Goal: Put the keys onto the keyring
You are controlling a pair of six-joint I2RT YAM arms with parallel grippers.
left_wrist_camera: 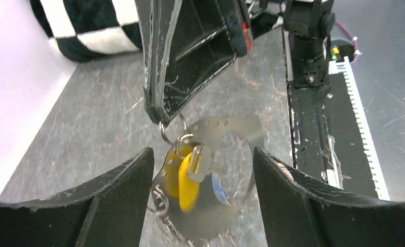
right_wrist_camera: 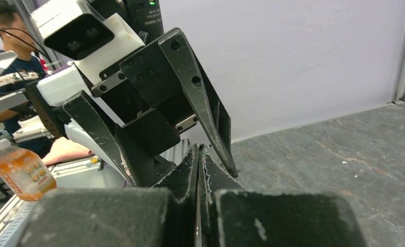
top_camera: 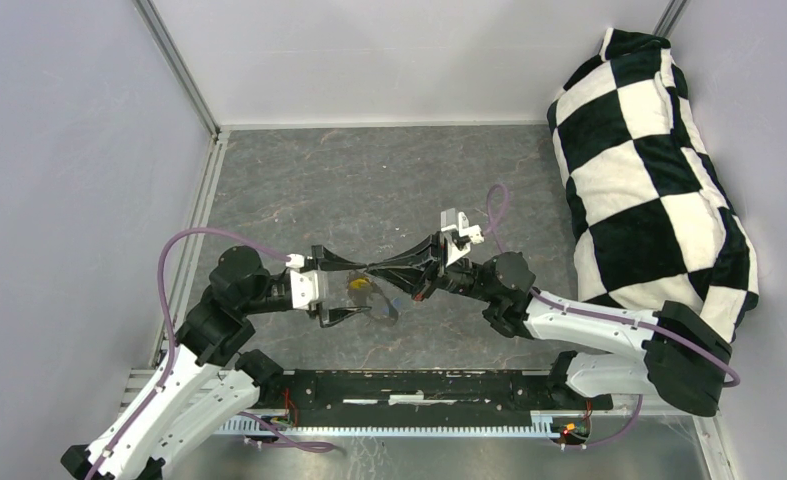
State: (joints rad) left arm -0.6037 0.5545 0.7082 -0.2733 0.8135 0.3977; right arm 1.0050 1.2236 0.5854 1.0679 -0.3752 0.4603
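Yellow marks the head of one key (left_wrist_camera: 186,181), which hangs in the gap between the two fingers of the left claw (left_wrist_camera: 203,154). That claw's jaws stand wide apart and touch nothing. Just beside the yellow head, toward the same claw's right finger, a sliver of the blue key head (left_wrist_camera: 219,189) shows. The keyring (left_wrist_camera: 232,124), a grey-silver band, curves around both keys within that gap; whether the keys are threaded on it I cannot tell. Ahead of the left claw, the right claw (left_wrist_camera: 161,114) has its jaws pressed together, and its tip pinches a small wire ring (left_wrist_camera: 165,135) from which the bunch dangles. Seen from above, the two claws meet tip to tip over the grey table (top_camera: 369,180), and a checkered cushion (top_camera: 649,160) lies well behind the right claw.
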